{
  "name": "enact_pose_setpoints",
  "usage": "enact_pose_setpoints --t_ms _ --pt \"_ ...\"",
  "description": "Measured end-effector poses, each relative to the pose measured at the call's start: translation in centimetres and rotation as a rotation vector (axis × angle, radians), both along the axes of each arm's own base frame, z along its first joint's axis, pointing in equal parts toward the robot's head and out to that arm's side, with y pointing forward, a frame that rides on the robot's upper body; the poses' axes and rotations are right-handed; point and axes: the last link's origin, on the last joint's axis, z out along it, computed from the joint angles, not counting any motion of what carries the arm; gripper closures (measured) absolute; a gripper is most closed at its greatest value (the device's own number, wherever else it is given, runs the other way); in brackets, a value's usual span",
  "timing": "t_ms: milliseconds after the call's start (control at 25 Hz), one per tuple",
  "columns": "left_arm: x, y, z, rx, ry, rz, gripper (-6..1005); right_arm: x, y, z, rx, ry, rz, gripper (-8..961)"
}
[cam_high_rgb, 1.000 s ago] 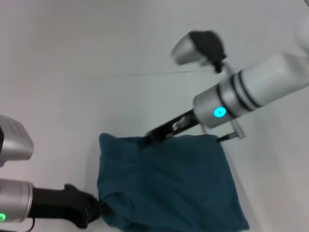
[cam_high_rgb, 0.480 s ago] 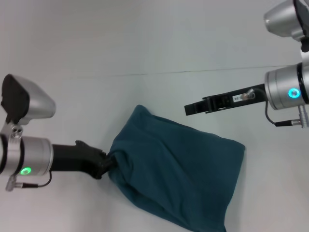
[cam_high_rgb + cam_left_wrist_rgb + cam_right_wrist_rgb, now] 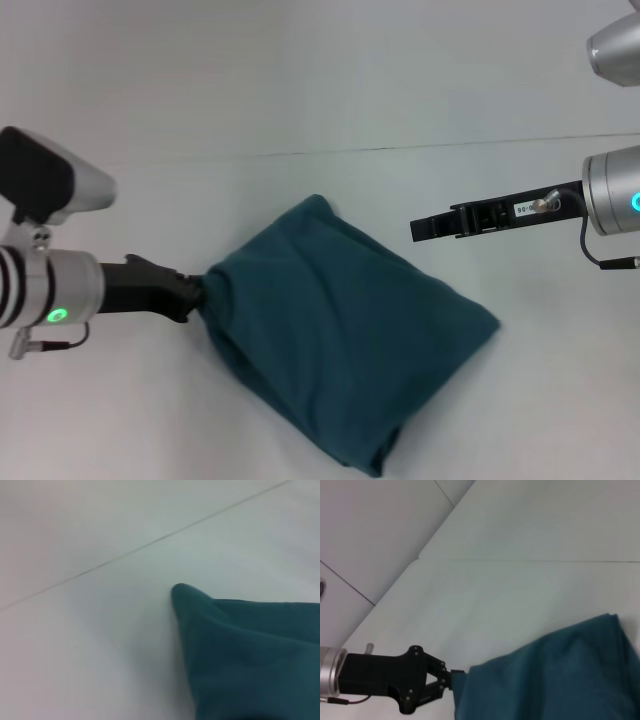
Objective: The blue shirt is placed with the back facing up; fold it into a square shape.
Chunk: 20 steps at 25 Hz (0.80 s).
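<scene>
Blue shirt [image 3: 345,340] lies folded into a rough, skewed four-sided bundle on the white table [image 3: 300,80], plain side showing, one corner pointing away from the robot, another toward its right; same cloth fills the near corner of the left wrist view [image 3: 250,655]. Left gripper [image 3: 196,296] is clamped on the bundle's left corner, low at the table, fingers pinched into the fabric as the right wrist view [image 3: 449,677] confirms. Right gripper [image 3: 420,229] hangs apart from the shirt, above its far right edge, holding nothing; cannot tell whether its fingers are parted or together.
</scene>
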Motion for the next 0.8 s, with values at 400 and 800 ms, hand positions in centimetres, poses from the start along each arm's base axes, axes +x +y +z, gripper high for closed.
enact_pose_setpoints --t_ms 400,800 --pt "-3.6 -1.5 1.0 0.034 -0.025 0.120 970 -0.9 0.7 0.1 0.004 -0.008 0.023 953" --pt "-3.1 -4.6 1.5 -0.108 -0.108 0.134 970 -1.0 0.9 0.9 -0.008 -0.021 0.014 953"
